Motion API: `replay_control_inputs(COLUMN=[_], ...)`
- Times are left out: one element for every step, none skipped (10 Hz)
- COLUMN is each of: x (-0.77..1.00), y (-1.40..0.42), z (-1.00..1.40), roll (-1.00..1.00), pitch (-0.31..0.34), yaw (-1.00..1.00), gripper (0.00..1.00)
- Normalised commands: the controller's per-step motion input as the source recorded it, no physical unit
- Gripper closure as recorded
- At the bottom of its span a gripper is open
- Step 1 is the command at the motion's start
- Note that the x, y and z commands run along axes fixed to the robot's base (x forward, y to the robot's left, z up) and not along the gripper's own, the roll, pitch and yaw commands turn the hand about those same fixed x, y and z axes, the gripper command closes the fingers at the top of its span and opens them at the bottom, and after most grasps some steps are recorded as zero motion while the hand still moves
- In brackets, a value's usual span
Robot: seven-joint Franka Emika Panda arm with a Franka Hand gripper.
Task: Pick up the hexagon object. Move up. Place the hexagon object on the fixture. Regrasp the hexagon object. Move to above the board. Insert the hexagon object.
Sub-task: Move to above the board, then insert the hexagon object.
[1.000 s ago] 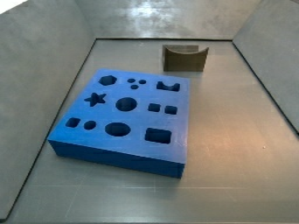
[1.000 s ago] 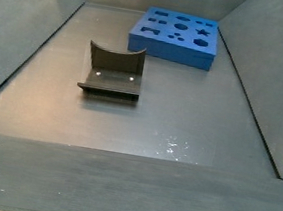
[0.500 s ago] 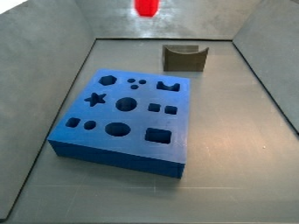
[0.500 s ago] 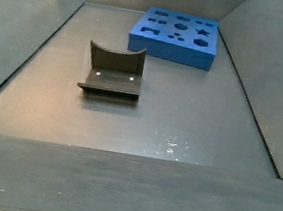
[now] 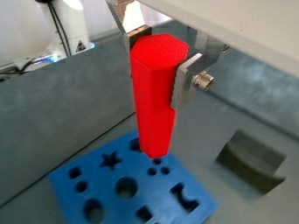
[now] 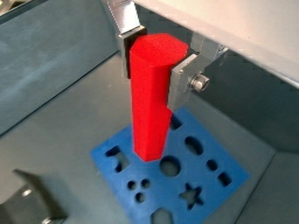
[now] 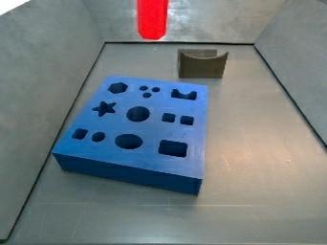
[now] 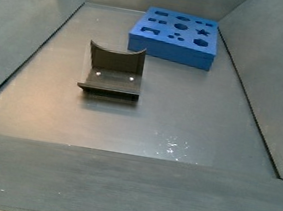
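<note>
My gripper (image 5: 158,66) is shut on the hexagon object (image 5: 152,114), a bright red bar that hangs upright from the silver fingers (image 5: 187,77). Both wrist views show the gripper (image 6: 156,68) and the bar (image 6: 149,114) high above the blue board (image 5: 100,194) (image 6: 122,171). In a side view only the bar's lower end (image 7: 151,19) shows at the top edge, beyond the board's far side (image 7: 128,177); the gripper is out of frame there. The dark notched fixture (image 7: 201,63) (image 8: 111,72) stands apart from the board and holds nothing.
Grey walls enclose the floor on all sides. The board (image 8: 173,55) lies flat with many shaped holes open. The fixture also shows in the wrist views (image 5: 251,159) (image 6: 30,206), off to the side of the board.
The red bar was out of view 1 s ago, then appeared at the top of a side view and has come further down into the frame. Board and fixture have not moved.
</note>
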Motion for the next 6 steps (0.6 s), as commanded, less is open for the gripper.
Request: replay_control_inputs(x=[-0.04, -0.03, 0.00, 0.00, -0.04, 0.00], y=[0.01, 0.01, 0.00, 0.00, 0.00, 0.00], z=[0.00, 0.00, -0.03, 0.00, -0.09, -0.08], roll=[-0.35, -0.23, 0.00, 0.00, 0.00, 0.00], pitch=[-0.023, -0.017, -0.067, -0.020, -0.006, 0.000], yaw=[-0.02, -0.01, 0.00, 0.00, 0.00, 0.00], gripper=[1.00, 1.00, 1.00, 1.00, 1.00, 1.00])
